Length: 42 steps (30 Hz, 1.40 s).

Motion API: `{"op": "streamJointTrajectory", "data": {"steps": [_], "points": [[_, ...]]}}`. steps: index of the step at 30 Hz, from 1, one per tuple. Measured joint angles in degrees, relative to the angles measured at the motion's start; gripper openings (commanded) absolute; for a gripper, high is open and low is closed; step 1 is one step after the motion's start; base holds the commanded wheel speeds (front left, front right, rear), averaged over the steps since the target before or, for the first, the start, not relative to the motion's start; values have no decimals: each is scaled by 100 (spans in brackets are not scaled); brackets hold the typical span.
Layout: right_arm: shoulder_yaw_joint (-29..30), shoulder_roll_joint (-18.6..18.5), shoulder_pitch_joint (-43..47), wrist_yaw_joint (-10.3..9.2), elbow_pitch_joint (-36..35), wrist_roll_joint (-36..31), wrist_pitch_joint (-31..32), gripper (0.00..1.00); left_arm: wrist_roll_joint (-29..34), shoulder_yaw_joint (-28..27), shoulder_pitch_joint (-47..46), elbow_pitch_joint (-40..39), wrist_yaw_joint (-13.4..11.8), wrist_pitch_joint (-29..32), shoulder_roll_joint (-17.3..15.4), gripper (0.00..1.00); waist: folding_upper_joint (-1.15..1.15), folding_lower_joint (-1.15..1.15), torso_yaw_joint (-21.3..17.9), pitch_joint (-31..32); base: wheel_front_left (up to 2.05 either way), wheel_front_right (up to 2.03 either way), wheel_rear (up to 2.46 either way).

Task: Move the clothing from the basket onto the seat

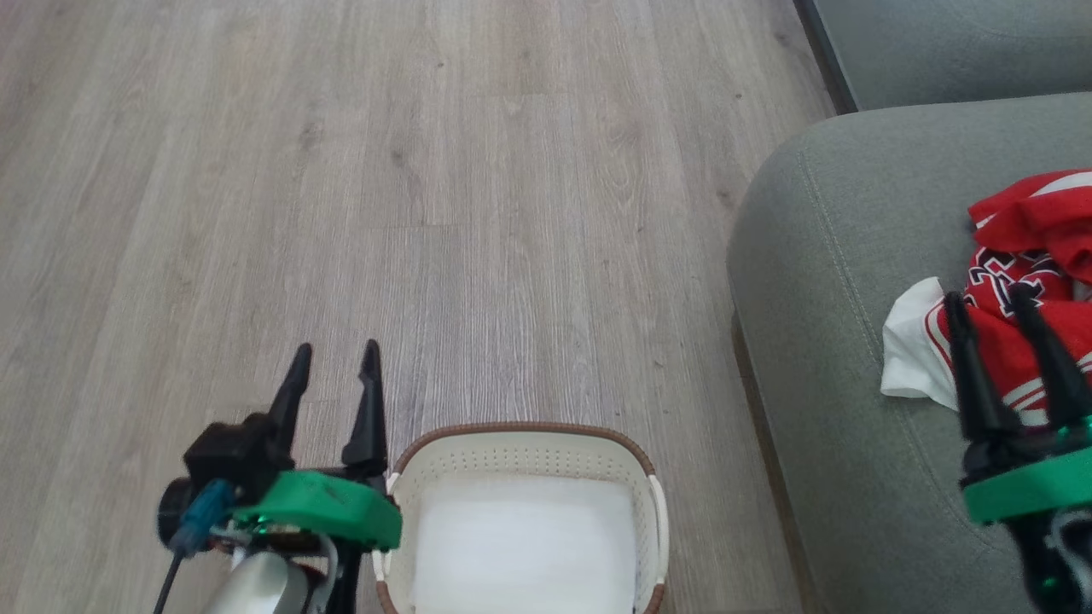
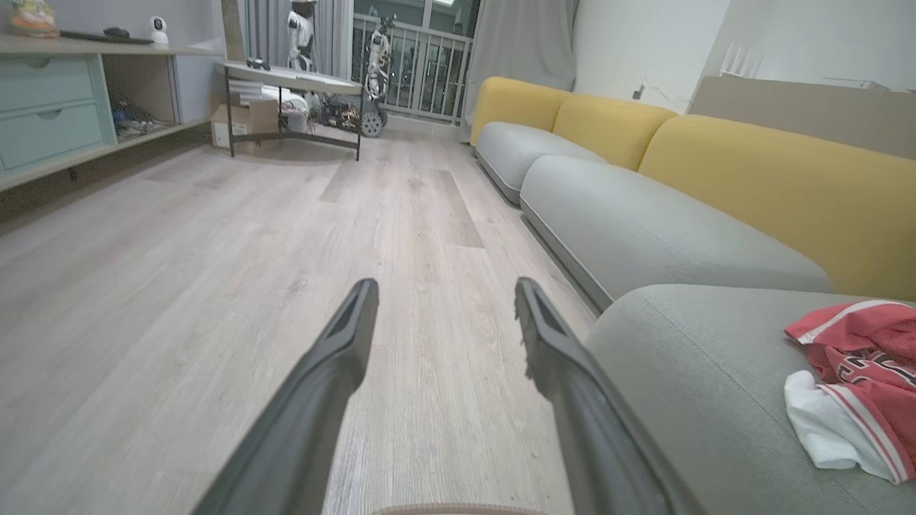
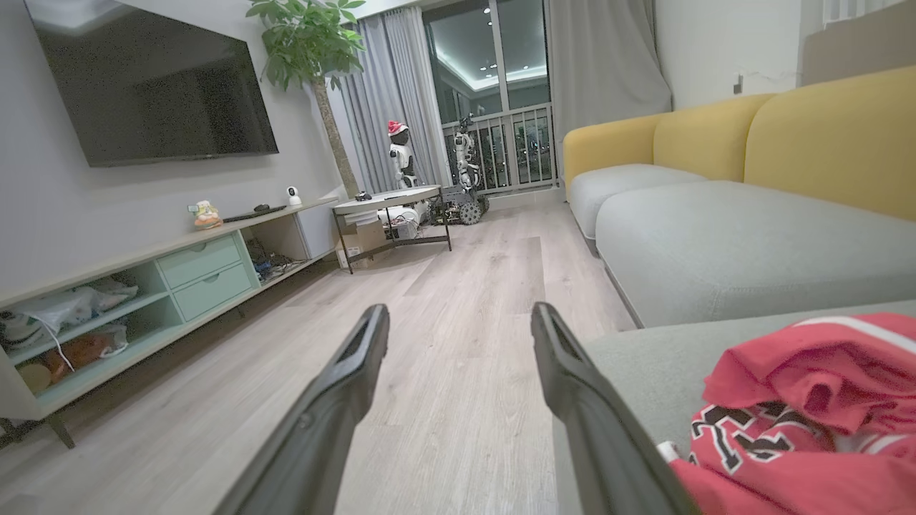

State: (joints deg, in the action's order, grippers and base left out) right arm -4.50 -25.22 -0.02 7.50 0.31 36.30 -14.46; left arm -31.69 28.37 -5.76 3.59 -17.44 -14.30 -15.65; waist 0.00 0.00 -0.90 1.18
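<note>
Left tool (image 1: 337, 348) and right tool (image 1: 985, 294) gape empty; clothing (image 1: 1032, 222) (cut off at the edge) lies on seat (image 1: 819, 256).

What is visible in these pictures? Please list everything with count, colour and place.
White perforated plastic basket with brown rim: one, white, on the pale wood-look floor.
Flat white liner sheet: one, white, inside the basket.
Grey-green fabric seat cushion: one, grey-green, right of the basket.
Red mesh clothing with white trim: one heap, red-white, on the seat.
Yellow sofa backrests: several, yellow, behind the seat.
Black flat television: one, black, wall-mounted.
Left hand: one, dark, open, beside the basket.
Right hand: one, dark, open, over the clothing.
</note>
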Motion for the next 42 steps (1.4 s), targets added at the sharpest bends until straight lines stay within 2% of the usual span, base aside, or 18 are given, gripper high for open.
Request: {"op": "streamJointTrajectory", "data": {"steps": [6,20,27,42], "points": [[-64,464,254,0,-30,-111,0,100,622,-553,382,-31,349,0,257,100,0,0,-16,22,0,0,0],[-344,760,438,0,-68,-1009,0,100,1298,-1334,611,603,984,0,790,100,0,0,-8,-2,0,0,0],[-342,825,443,0,-66,-1061,0,100,1564,-1612,612,680,1166,0,1012,100,0,0,-27,-8,0,0,0],[-344,867,444,0,40,-1062,0,100,1792,-1949,616,768,1449,0,1229,100,0,0,-88,-38,0,0,0]]}}
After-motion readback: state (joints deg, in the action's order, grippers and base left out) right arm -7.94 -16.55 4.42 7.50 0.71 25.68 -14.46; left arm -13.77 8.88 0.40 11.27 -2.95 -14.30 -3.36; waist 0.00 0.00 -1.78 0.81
